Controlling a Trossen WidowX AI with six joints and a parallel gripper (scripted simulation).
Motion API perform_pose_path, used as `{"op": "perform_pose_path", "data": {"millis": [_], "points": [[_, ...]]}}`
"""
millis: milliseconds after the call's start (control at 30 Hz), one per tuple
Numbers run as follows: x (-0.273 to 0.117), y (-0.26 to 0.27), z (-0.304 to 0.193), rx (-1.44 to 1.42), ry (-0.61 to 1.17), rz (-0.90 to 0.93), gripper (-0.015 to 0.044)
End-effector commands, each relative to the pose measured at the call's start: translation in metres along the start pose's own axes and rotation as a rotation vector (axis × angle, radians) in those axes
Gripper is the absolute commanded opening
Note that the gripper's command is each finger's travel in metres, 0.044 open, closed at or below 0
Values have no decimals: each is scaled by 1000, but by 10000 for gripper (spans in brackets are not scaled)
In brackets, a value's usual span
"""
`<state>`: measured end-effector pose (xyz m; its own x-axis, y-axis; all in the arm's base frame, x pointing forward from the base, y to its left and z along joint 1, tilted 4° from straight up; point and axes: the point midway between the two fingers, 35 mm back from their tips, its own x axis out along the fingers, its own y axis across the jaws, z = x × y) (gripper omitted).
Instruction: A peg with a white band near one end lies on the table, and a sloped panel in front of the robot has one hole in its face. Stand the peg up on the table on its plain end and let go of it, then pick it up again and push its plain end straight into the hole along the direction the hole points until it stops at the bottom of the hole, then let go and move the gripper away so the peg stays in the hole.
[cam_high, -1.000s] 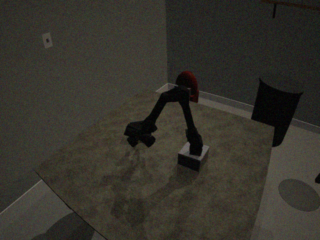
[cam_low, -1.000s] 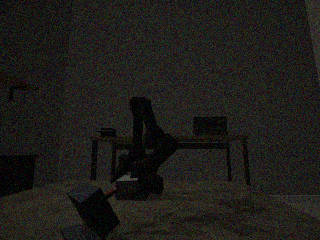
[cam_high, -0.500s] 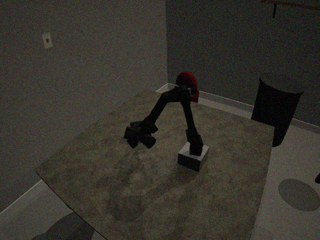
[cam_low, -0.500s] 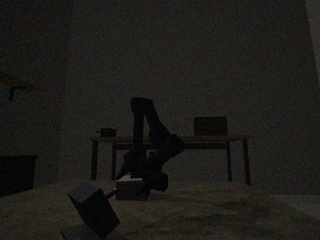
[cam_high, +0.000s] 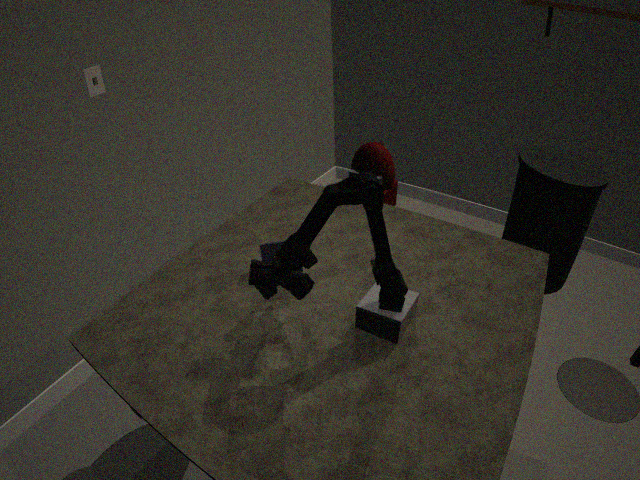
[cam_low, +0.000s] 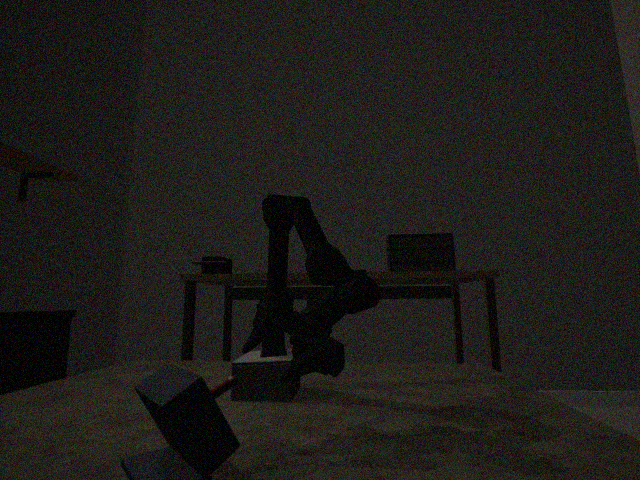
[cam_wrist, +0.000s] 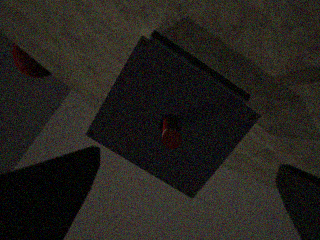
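Note:
The sloped panel (cam_low: 193, 426) (cam_wrist: 135, 95) is a dark block with a tilted face. The peg (cam_low: 222, 386) (cam_wrist: 171, 139) is red with a pale band near its outer end. It sits in the panel's hole, its banded end sticking out of the face along the hole's direction. How deep its hidden end reaches cannot be seen. My gripper (cam_high: 283, 290) (cam_wrist: 187, 164) is open and empty, back from the peg's outer end and not touching it. In the wrist view the fingers stand wide apart at the lower left and right. In the top view the arm hides the peg and most of the panel.
The arm's base stands on a pale-topped block (cam_high: 377, 321) (cam_low: 263, 381) on the mottled table (cam_high: 439, 392). A red chair (cam_high: 373, 155) is behind the table, and a dark bin-like object (cam_high: 547, 222) stands past its right edge. Another table with a dark box (cam_low: 421, 252) is in the background.

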<state>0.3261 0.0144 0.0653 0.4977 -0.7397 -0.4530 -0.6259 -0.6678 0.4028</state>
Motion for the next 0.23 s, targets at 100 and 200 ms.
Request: {"op": "perform_pose_path", "data": {"millis": [100, 200], "points": [[-8, 0, -1, 8, 8, -2, 440], [-11, 0, -1, 7, 9, -2, 440]]}}
